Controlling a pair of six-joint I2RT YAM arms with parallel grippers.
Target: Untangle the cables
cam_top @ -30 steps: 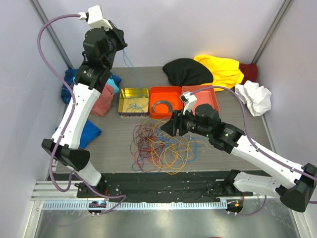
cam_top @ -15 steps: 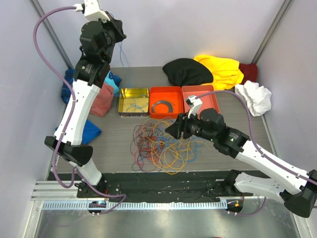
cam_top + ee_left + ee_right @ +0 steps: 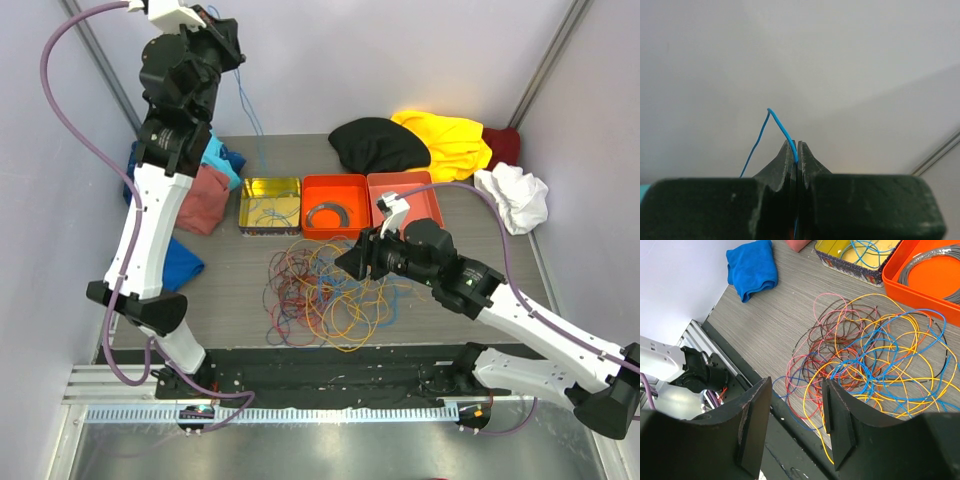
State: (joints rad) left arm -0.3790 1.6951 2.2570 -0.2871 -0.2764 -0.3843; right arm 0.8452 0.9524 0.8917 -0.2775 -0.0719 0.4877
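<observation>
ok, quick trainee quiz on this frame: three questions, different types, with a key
1. True or false: the left arm's jaws are shut on a blue cable.
2. The grey strip lies in: A) the yellow tin B) the middle orange tray C) the black cloth.
3. Fill in: the right arm's jaws, by the tangle, are ____.
Key: 1 true; 2 B; 3 open.

Pale lilac walls (image 3: 400,60) are enclosing a grey wood-grain table (image 3: 228,300) on three sides. Two metal posts (image 3: 548,62) are slanting up in the back corners. A black mat (image 3: 330,378) is lying along the near edge. Below it, a white toothed rail (image 3: 330,412) and a steel sheet (image 3: 300,455) are reflecting soft, even light.
</observation>
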